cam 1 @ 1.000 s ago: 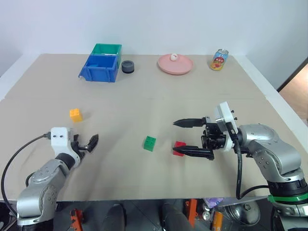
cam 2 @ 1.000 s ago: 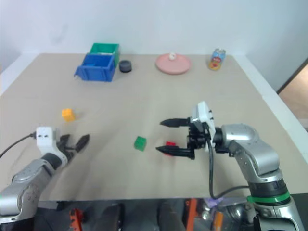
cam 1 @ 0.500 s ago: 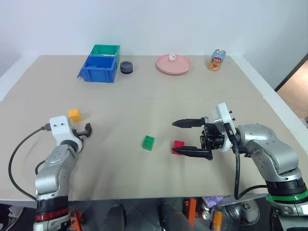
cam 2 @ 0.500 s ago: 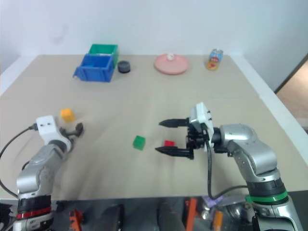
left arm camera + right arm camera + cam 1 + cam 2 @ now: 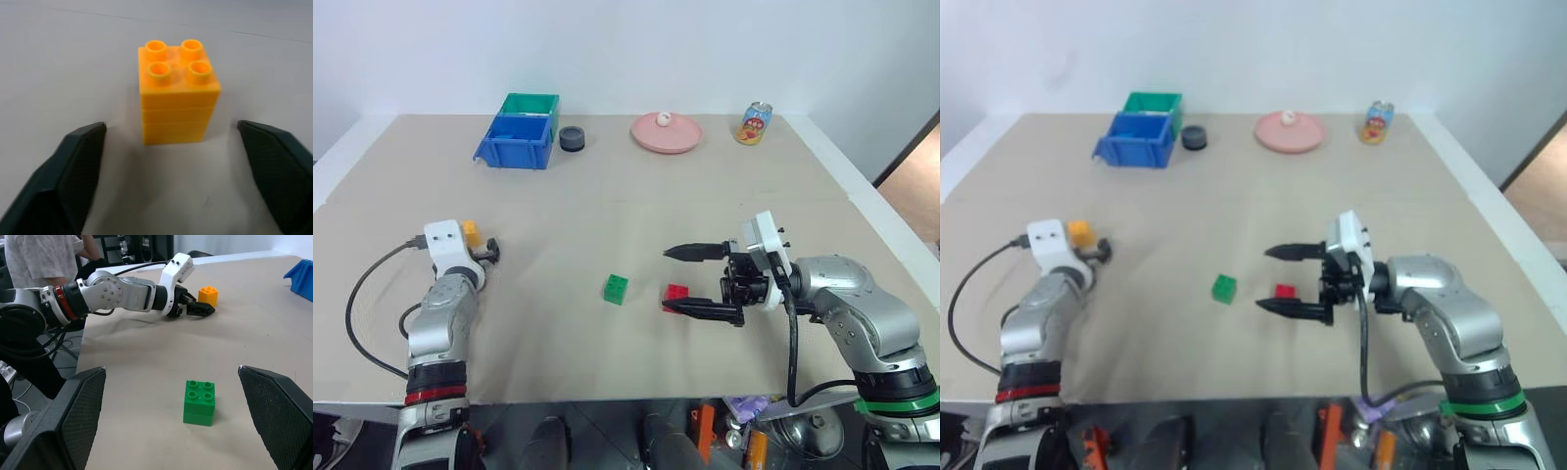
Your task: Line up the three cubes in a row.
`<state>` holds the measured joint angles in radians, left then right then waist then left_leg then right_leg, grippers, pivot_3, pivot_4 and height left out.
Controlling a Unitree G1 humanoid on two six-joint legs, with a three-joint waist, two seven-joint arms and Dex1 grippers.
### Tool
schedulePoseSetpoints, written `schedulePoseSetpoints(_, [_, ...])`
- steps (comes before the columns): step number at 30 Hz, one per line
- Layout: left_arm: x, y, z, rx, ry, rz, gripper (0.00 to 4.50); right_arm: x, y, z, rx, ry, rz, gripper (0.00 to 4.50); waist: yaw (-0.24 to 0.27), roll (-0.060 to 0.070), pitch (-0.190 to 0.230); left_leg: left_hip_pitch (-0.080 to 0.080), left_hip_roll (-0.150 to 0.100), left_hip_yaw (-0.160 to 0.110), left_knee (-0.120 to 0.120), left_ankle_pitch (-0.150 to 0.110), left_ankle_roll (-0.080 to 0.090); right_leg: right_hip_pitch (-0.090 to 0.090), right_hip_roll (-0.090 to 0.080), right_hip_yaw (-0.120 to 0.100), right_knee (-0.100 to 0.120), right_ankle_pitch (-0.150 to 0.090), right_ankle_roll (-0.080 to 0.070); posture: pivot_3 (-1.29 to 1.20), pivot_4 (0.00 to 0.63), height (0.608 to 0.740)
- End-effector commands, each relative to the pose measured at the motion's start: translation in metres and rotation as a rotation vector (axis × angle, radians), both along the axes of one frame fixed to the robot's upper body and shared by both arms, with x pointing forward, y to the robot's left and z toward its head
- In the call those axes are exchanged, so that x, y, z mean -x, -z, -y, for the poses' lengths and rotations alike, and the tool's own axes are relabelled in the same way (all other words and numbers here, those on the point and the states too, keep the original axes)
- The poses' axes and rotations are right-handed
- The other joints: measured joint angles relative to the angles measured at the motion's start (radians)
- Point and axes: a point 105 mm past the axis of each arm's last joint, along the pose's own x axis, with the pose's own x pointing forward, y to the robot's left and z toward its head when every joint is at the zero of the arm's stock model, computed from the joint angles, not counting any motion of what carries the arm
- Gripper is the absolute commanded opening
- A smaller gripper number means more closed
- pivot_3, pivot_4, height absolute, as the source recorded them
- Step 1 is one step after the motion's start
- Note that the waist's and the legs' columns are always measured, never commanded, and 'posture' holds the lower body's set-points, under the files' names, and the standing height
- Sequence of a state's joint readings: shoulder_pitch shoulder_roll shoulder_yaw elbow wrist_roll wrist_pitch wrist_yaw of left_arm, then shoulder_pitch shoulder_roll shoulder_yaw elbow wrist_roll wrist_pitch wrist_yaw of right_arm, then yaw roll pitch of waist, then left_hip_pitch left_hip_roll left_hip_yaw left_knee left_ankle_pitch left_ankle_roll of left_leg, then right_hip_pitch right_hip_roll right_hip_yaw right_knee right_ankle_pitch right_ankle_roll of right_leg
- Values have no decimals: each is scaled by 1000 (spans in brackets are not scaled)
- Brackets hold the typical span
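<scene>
The yellow-orange cube [image 5: 178, 98] stands on the table at the left, studs up. My left gripper [image 5: 171, 127] is open, one finger on each side of the cube and not touching it. From the head the same cube [image 5: 470, 232] shows just beyond the left wrist. The green cube [image 5: 616, 289] sits mid-table, also seen as the green cube [image 5: 199, 401] ahead of the right fingers. The red cube [image 5: 677, 292] lies just right of it, partly behind the lower finger. My right gripper [image 5: 677, 280] is open, pointing left, and holds nothing.
At the back stand a blue bin [image 5: 514, 142] and a green bin [image 5: 530, 101], a black round object [image 5: 572, 137], a pink plate [image 5: 685, 137] with a small white ball, and a drink can [image 5: 754, 122]. A person [image 5: 44, 254] stands beyond the table's left side.
My left arm has reached forward, bringing its gripper up to the yellow-orange cube. The right arm and the red and green cubes have not moved.
</scene>
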<state>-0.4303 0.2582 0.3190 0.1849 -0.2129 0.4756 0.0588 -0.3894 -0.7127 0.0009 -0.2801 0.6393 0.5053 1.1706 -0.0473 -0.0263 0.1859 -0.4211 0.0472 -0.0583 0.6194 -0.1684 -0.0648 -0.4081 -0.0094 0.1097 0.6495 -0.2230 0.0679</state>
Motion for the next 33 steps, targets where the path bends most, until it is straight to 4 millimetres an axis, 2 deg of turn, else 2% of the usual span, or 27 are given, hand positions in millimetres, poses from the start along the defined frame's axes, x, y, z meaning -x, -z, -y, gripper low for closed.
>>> schedulePoseSetpoints(1, [-4, 8, 3, -1, 20, -25, 2947, 2, -9, 0, -4, 0, 49, 4500, 1, 0, 0, 0, 0, 0, 0, 0, 0, 0, 0, 0, 0, 0, 0, 0, 150, 736])
schedulePoseSetpoints(3, [-5, 8, 3, -3, 21, -23, 2401, 2, -9, 0, -4, 1, 50, 4500, 2, 0, 0, 0, 0, 0, 0, 0, -1, 0, 0, 0, 0, 0, 0, 0, 150, 736])
schedulePoseSetpoints(6, [-9, 8, 6, -18, 36, -30, 1332, 2, -9, 0, -3, 0, 50, 4500, 5, 0, 0, -1, -1, 0, 0, 1, -1, 0, -1, 0, 0, 0, 0, 0, 150, 736])
schedulePoseSetpoints(13, [-13, 1, 20, -90, 128, -11, 1295, 0, -10, 0, 2, -3, 51, 4500, 5, 0, 0, -2, -1, 0, 0, 1, -1, 0, -1, 0, -1, 0, 1, 0, 150, 736])
schedulePoseSetpoints(16, [-13, -12, 27, -140, 200, 48, 1295, 2, -12, 1, 2, -9, 55, 4500, 6, 0, 0, -4, -1, 0, 0, 2, -2, 0, -1, 0, -2, -1, 2, 0, 150, 736])
schedulePoseSetpoints(19, [-10, -30, 42, -246, 359, 149, 1295, 0, -21, 2, -13, -1, 80, 4500, 5, 0, 0, -5, -1, 0, 0, 2, -3, 0, -2, 0, -2, -3, 3, 0, 150, 736])
schedulePoseSetpoints(23, [3, -44, 60, -268, 601, 265, 1295, -1, -37, 7, -57, 7, 95, 4500, 3, -1, 0, -8, -1, 0, -3, 2, -3, -3, -2, 0, -3, -5, 3, 0, 150, 736])
schedulePoseSetpoints(27, [19, -45, 77, -276, 829, 308, 1295, 7, -50, 12, -102, -18, 72, 4500, 2, -1, 1, -9, 0, 0, -6, 2, -3, -7, -1, 0, -2, -6, 3, 0, 150, 736])
schedulePoseSetpoints(33, [43, -41, 99, -277, 1114, 329, 1295, 14, -42, 14, -54, -21, 51, 4500, 1, -1, 1, -9, 0, 1, -9, 2, -3, -8, -1, 0, -2, -7, 3, 0, 150, 736])
